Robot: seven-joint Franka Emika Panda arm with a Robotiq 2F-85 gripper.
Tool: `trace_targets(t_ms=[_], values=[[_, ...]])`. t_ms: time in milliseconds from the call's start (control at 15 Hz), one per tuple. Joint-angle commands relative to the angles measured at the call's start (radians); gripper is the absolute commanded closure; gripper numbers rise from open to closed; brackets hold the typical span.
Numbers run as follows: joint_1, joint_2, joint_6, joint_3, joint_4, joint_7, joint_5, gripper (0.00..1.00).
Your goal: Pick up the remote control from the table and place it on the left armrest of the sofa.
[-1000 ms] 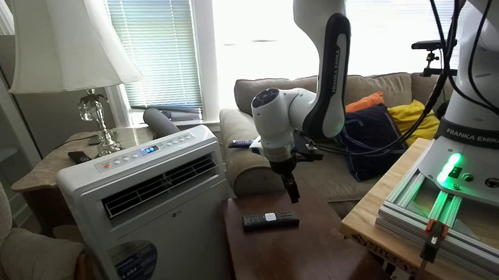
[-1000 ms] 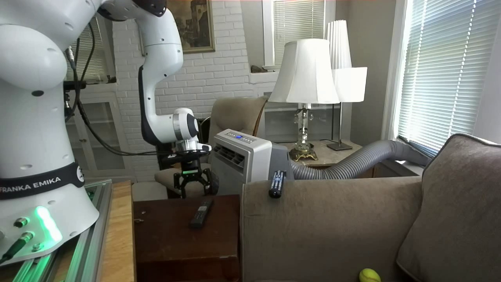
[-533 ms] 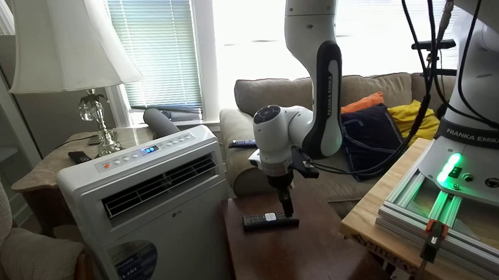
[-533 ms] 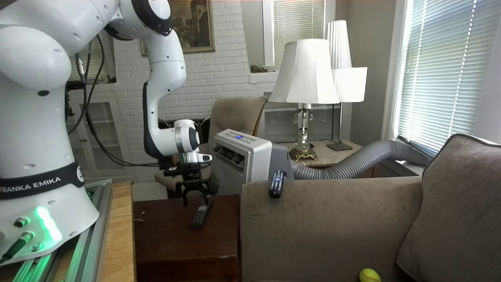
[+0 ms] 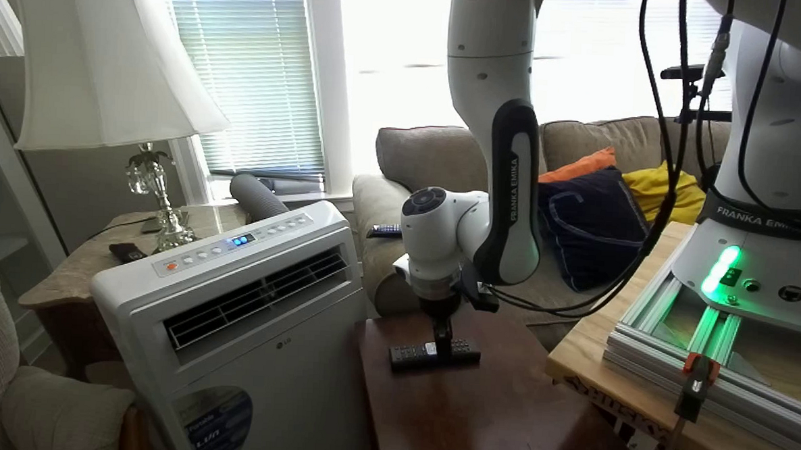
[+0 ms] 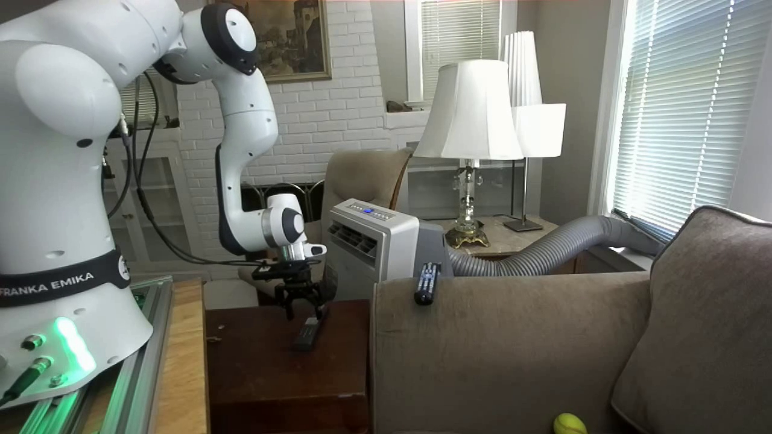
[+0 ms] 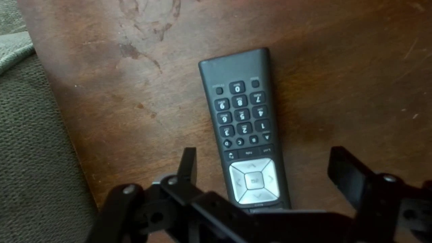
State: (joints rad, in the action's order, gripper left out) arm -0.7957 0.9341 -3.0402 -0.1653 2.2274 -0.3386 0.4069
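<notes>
The black remote control (image 5: pixel 408 358) with a silver pad lies flat on the dark brown table (image 5: pixel 446 416). It also shows in the other views (image 6: pixel 306 337) (image 7: pixel 241 111). My gripper (image 7: pixel 262 152) is open and points down, low over the remote, with one finger on each side of it in the wrist view. In an exterior view the fingertips (image 5: pixel 443 354) overlap the remote's button side; whether they touch it or the table I cannot tell. The sofa's (image 5: pixel 437 152) left armrest (image 6: pixel 512 337) is beige-tan and stands beside the table. A second dark remote (image 6: pixel 427 283) lies on it.
The white air conditioner (image 5: pixel 301 342) stands close beside the table. The robot's pale wood bench (image 5: pixel 592 328) is on the table's other side. Dark blue (image 5: pixel 596 227), orange and yellow pillows lie on the sofa. A lamp (image 6: pixel 473 120) stands behind.
My gripper has come down from above the table to the remote, shifting slightly along it toward its middle. It stays open. The remote has not moved.
</notes>
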Motion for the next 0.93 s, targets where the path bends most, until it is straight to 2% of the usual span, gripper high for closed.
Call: trace_targets(t_ms=[0,467,867], values=[[-0.010,0.068,0.001,0.007,-0.066,0.079,-0.103,0.00],[0.041,0.092,0.039,0.032,-0.140,0.229,-0.108,0.00],[0.066,0.103,0.078,0.049,-0.163,0.299,-0.097,0.00]])
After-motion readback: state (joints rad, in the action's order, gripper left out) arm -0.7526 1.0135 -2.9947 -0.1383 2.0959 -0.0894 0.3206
